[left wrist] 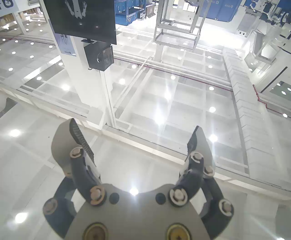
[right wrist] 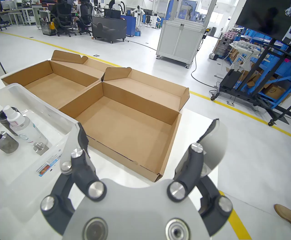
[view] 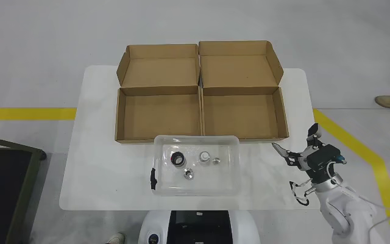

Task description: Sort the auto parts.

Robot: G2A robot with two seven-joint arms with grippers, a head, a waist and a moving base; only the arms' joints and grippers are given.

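It was a robotics lab in a workshop hall: a pale polished floor [view: 49, 36] with yellow lines [view: 36, 113] at nine and three o'clock of the table [view: 91, 171], a metal-framed cabinet [right wrist: 181, 38] on castors, office chairs [right wrist: 66, 16] at desks, and blue racking [right wrist: 272, 75] with cartons (another white robot [right wrist: 138, 13] stood beyond).

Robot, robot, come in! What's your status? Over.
Left gripper open, empty. Right gripper open, empty, at table edge. Auto parts all in clear bin, none in cardboard boxes yet. Nothing in the way.
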